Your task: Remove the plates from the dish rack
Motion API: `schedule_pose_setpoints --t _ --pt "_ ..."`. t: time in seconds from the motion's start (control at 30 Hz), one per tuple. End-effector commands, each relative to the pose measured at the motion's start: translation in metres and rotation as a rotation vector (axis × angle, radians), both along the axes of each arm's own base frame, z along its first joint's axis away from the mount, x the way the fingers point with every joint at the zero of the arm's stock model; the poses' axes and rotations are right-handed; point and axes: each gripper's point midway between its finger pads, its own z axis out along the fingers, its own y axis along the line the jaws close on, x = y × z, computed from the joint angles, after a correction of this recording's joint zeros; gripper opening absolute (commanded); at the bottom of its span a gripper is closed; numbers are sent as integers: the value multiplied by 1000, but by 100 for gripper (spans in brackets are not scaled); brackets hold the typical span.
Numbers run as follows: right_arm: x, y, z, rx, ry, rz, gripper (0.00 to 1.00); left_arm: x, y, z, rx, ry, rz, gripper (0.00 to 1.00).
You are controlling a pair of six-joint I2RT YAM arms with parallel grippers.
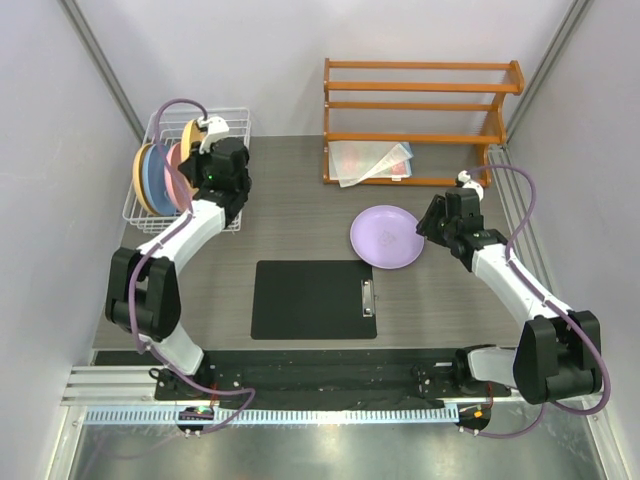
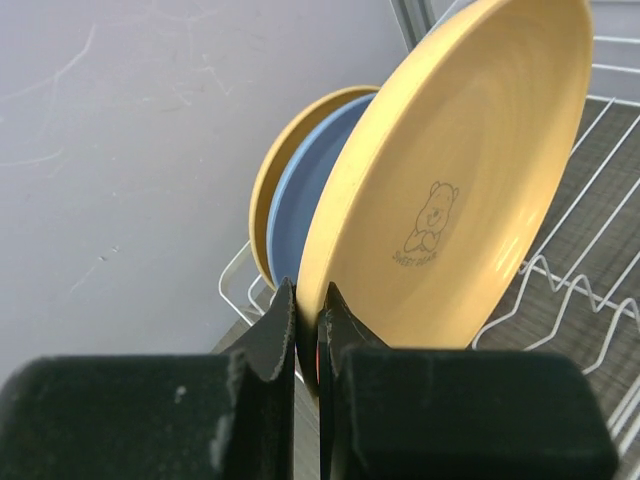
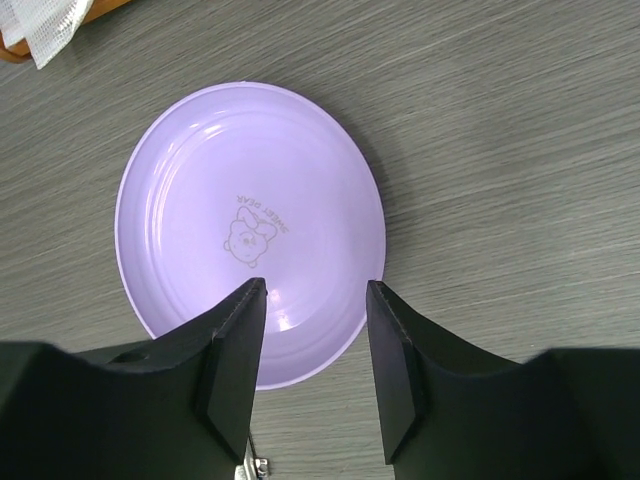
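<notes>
**While one plate lies unloaded, we pinch the next in the rack**

Where our left gripper (image 2: 307, 305) meets its work, the two black fingers are pressed together on the lower rim of an orange-yellow plate (image 2: 470, 180). That plate stands on edge and leans away to the right of the fingertips. Just beyond the fingertips, to their left, a pink plate stands close behind it, then a light blue one, with a second orange-yellow plate (image 2: 266, 190) behind that. White wires of the dish rack (image 2: 560, 285) run below and to the right of the held plate.

To lift well, we judge the plate should rise straight out of its prongs before swinging away. It should go slowly, since a pinch on a thin rim lets the plate pivot or drag its pink neighbour.

Our right gripper (image 3: 315, 300) has its fingers spread apart and holds nothing. A purple plate (image 3: 200, 180) lies flat, face up, on the grey table (image 3: 500, 150). Its near rim shows between the fingertips and the rest stretches beyond them. Farthest off, an orange wooden shelf (image 1: 420, 65) stands at the table's back.
</notes>
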Motion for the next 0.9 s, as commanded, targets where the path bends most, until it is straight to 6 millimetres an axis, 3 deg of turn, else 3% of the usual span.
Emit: schedule_pose_setpoints --t 0.0,0.03,0.1,0.17,0.2,0.23,0.27,0.3,0.37,0.4,0.53,0.63,0.87 --pt "1 10 22 26 -72 38 52 -21 0 65 -19 -175 62 0" --pt "0 14 26 40 -77 62 53 -19 -4 76 -38 -190 39 0" --pt "-1 27 34 55 -98 145 55 -18 -19 71 -56 -104 -46 0" --pt "-1 41 43 80 -114 219 56 -22 -37 82 -121 -119 -114 0" --pt "-1 45 47 89 -122 235 57 -23 -51 71 -136 -43 -196 0" --pt "-1 52 55 100 -137 259 59 -23 -69 79 -229 -92 -263 0" --pt "-1 60 61 123 -157 292 61 -23 -80 77 -273 -81 -319 0" --pt "0 66 68 136 -181 312 61 -22 -105 66 -356 -24 -457 0" --pt "2 79 85 171 -234 351 64 -28 -129 64 -499 -43 -552 0" --pt "2 85 89 196 -248 367 66 -31 -152 59 -583 -12 -662 0" --pt "5 112 116 299 -329 438 67 -48 -199 42 -805 23 -847 0" --pt "6 131 123 328 -351 473 67 -60 -222 31 -942 52 -921 0" --pt "9 155 122 372 -356 502 67 -72 -248 10 -1080 107 -971 0"
